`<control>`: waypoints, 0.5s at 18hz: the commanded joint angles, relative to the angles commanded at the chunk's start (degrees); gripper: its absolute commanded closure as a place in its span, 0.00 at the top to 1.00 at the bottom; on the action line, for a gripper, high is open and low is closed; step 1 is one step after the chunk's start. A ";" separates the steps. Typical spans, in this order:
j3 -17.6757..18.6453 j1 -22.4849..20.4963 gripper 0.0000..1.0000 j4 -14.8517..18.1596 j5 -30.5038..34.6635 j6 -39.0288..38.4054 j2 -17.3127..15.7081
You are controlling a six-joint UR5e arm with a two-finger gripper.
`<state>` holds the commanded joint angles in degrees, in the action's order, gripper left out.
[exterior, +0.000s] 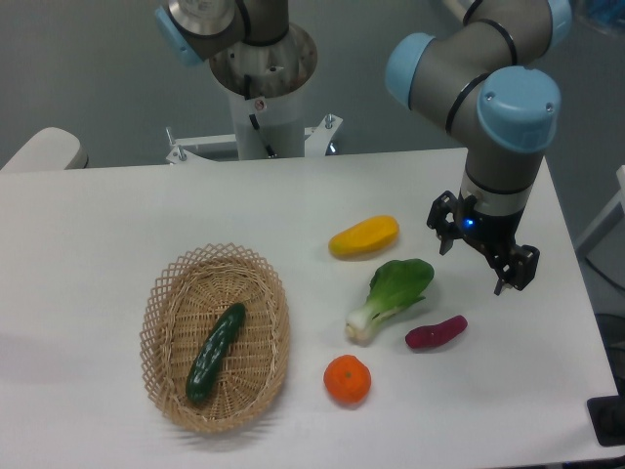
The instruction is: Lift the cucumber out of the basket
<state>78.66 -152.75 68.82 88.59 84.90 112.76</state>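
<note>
Cut off: the arm [488, 59] runs out of the top edge, so its upper links and the way they join the base [262, 73] behind the table can't be followed.
Hard to make out: the fingertips are small and dark against the white table [98, 225]; the pads themselves don't show clearly.
Hidden: part of the basket's floor lies under the cucumber; the underside of the cucumber can't be seen.
Arm pose: the wrist hangs downward over the right side of the table, grey links with pale blue caps, a small blue light glowing near the tool end.
Gripper [479, 262]: spread wide, two black fingers apart with nothing between them, hovering above the table right of the vegetables, not touching anything.
Cucumber [216, 353]: dark green, glossy, slim, lying on a slant inside the basket, its upper end toward the right, its lower end toward the left.
Basket [162, 293]: oval tan wicker with an open scalloped rim, on the left part of the table, well apart from the gripper.
Between them: a yellow mango [363, 236], a bok choy [389, 298], an orange [347, 380] and a purple sweet potato [436, 332], all loose on the table; the sweet potato lies nearest the gripper.
</note>
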 joint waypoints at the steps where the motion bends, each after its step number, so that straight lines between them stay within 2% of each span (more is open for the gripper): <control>1: 0.09 0.09 1.00 -0.09 0.00 0.00 0.00; 5: 0.35 0.26 1.00 0.53 0.00 -0.61 -0.18; 9: 1.66 4.03 1.00 0.53 -0.09 -9.29 -0.88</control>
<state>80.33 -148.72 69.35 88.50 75.61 111.89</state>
